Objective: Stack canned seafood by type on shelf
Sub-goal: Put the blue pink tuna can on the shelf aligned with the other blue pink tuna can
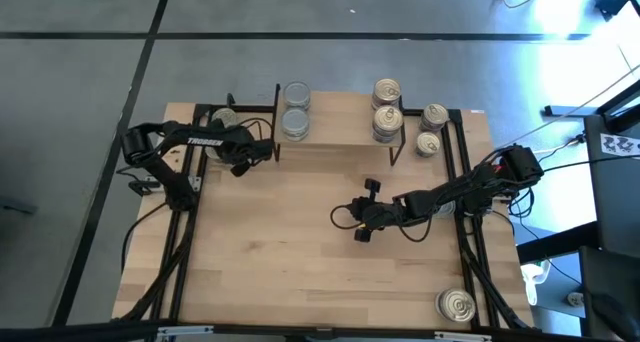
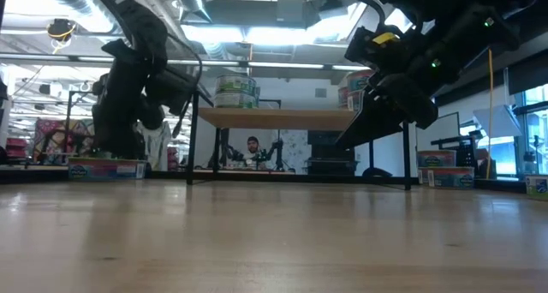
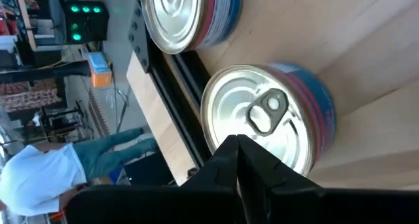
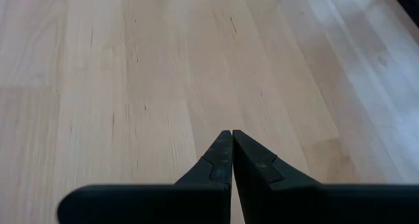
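While both hands are closed empty, a can [image 3: 268, 119] stands upright, pull-ring lid upward.

Cans [image 1: 296, 109] stacked on the shelf [image 1: 340, 132] (both ends), two cans [image 1: 431, 129] beside it.

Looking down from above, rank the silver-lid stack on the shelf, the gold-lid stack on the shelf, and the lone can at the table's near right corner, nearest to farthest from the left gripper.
From the left gripper:
1. Silver-lid stack, on the shelf's left end, just beside it.
2. Gold-lid stack, on the shelf's right end.
3. Lone can, near right table corner, far past the right arm.
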Robot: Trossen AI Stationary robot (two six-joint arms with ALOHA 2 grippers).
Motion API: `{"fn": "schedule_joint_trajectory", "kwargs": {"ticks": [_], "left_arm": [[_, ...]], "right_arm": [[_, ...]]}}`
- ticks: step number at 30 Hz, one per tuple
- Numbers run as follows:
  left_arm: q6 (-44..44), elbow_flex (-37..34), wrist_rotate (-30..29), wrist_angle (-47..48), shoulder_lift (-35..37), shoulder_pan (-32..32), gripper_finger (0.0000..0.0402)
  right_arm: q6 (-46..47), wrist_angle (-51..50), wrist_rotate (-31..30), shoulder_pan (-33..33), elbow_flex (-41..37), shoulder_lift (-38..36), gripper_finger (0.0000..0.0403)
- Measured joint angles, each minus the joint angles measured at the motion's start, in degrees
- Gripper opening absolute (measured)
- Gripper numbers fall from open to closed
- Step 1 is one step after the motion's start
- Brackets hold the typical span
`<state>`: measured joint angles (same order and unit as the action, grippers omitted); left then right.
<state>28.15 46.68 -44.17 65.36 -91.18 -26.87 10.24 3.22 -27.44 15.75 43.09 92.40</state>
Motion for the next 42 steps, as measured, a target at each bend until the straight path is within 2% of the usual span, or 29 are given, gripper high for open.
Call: {"fn": "schedule_joint_trajectory", "kwargs": {"ticks": [8,15,25,30,42], "left_arm": [[-0.07,-0.11,-0.46,0.30,0.02,-1.95,0.0001],[-5.46,-1.04,4.92,-3.79,-0.55,-1.99,0.0003],[-5.70,-1.07,4.71,-4.20,-1.25,-2.01,0.0003],[-7.48,-1.07,6.88,-4.94,-1.25,-1.99,0.0004],[-8.82,-0.83,9.01,-5.95,-1.03,0.74,0.0004]], "right_arm": [[0.00,0.13,0.02,0.00,0.00,0.00,0.0014],[0.00,0.27,0.02,0.00,0.00,0.00,0.0014],[0.42,0.37,0.02,0.00,0.00,0.00,0.0014],[0.67,0.37,0.02,0.00,0.00,0.00,0.0014],[1.95,0.39,0.04,0.00,0.00,0.00,0.0014]]}}
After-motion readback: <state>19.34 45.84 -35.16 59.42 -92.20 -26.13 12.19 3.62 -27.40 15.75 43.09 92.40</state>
